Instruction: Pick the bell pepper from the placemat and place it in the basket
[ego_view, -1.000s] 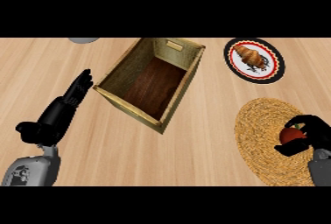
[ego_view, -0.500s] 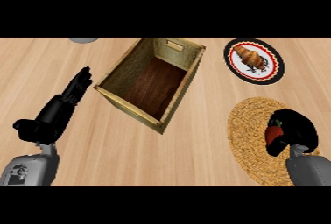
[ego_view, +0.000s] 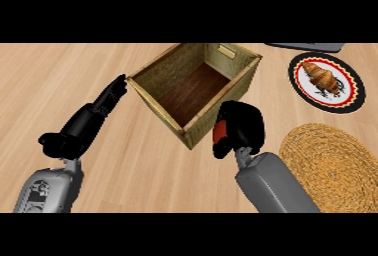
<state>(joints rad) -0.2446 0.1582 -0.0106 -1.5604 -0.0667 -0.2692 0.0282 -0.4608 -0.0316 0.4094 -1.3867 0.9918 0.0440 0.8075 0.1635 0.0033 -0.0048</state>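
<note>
The robot's right hand (ego_view: 240, 129), fingers curled around the red bell pepper (ego_view: 219, 134), hangs beside the near corner of the wooden basket (ego_view: 193, 129), off the woven placemat (ego_view: 336, 160). The carry step is under way; the release calls for moving over the basket's opening. The left hand (ego_view: 83, 125) rests open beside it.

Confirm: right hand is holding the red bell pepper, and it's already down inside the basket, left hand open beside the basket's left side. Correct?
Not quite. The head view shows the right hand curled round the red bell pepper outside the basket, beside its near right wall and over the counter; the basket's floor shows nothing in it. The rest is right: the left hand is open beside the basket's left side.
</note>
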